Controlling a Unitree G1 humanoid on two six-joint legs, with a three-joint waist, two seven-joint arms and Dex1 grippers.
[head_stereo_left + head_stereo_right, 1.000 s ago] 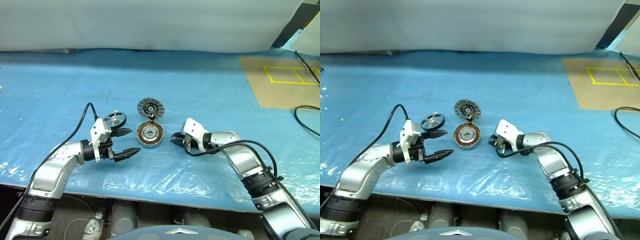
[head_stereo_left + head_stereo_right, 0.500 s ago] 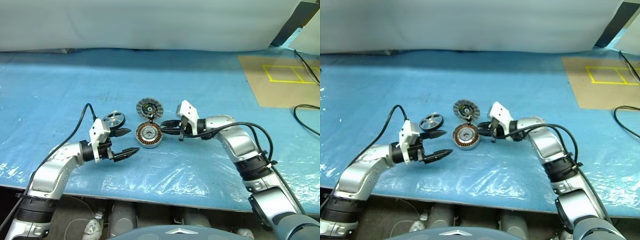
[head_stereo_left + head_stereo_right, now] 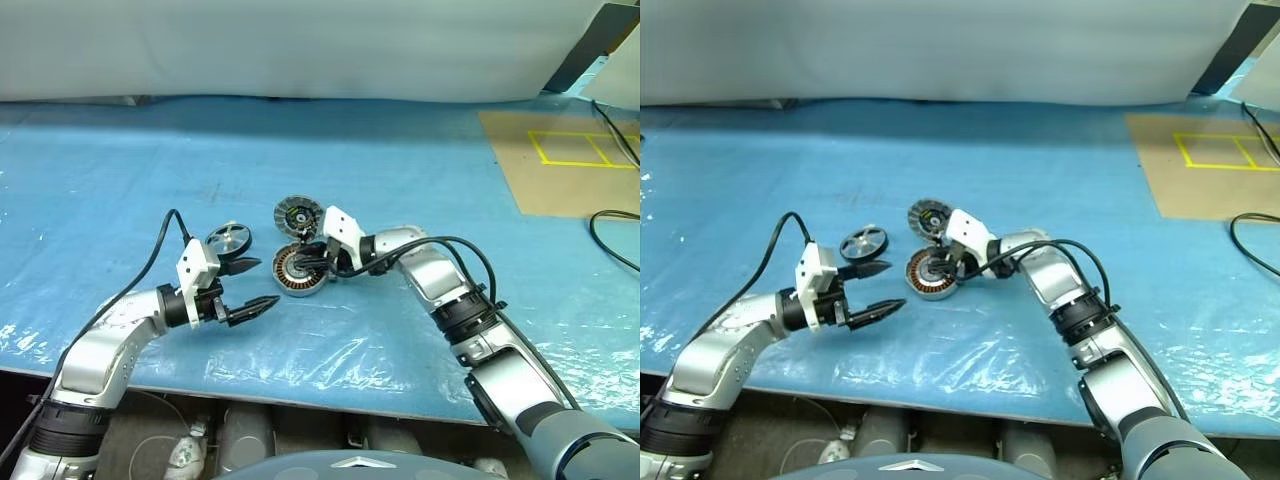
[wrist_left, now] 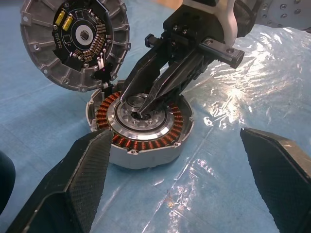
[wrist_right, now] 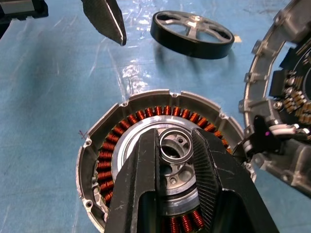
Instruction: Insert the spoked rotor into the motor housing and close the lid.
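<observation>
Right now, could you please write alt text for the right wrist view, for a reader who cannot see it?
The right end effector holds a small metal ring between its fingers over the centre of the open motor housing, ringed with copper windings. Beyond it on the blue sheet lies the spoked rotor; the lid stands beside the housing.

Blue-sheeted table (image 3: 120, 170), motor housing (image 3: 299, 270), lid (image 3: 300, 216), spoked rotor (image 3: 229, 240)

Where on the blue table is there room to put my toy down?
The blue sheet is bare along the back by the white wall, and between the motor housing and the tan mat. The middle is crowded: lid, spoked rotor, both hands.
</observation>
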